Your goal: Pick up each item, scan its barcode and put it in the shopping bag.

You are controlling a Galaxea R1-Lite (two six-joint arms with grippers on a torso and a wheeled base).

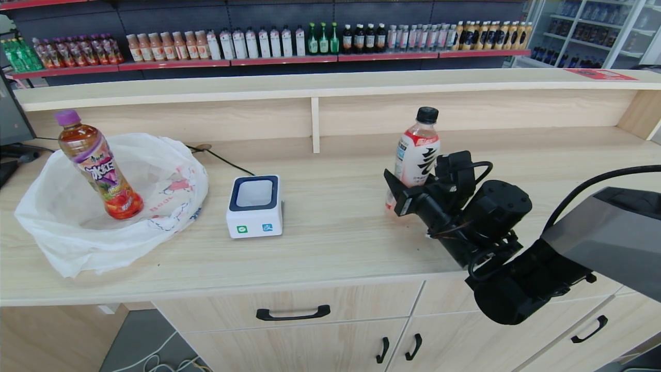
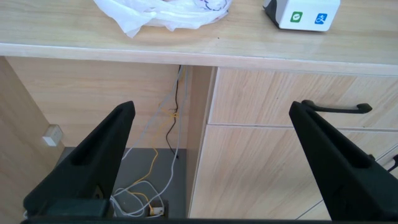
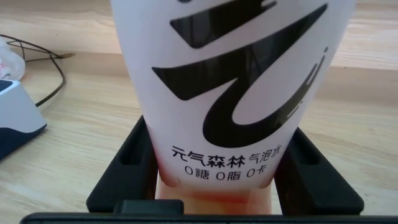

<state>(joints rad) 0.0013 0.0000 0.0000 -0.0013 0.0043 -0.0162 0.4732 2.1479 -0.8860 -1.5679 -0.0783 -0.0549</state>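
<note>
- Head view: two bottles, one bag, one scanner and one gripper are showing on or over the counter [image 1: 335, 248].
- The tea bottle [image 1: 98, 165] is standing inside the bag [image 1: 62, 237] at the left of the frame. Its long axis is leaning, with the purple cap pointing to the upper left and the base to the lower right.
- The scanner [image 1: 254, 206] is sitting at centre, window facing up, between the bag and the right gripper [image 1: 421, 181].
- The right gripper is clamping the pink bottle [image 1: 417, 150] low on its body, right of centre. The bottle's long axis is running near vertical, black cap up, tipping slightly to the right. Whether its base is touching the counter cannot be told.
- Left wrist view: the left gripper [image 2: 211, 155] is hanging above counter height in front of the drawers, its two fingers [image 2: 93, 168] spread wide apart and holding nothing. The bag [image 2: 161, 12] and scanner [image 2: 303, 14] are lying along the top edge.
- Right wrist view: the pink bottle [image 3: 230, 81] is filling the centre, one black finger [image 3: 124, 168] pressing on each side of it. The scanner's corner [image 3: 15, 121] is showing at the left edge, with one cable [image 3: 43, 56] above it.
</note>
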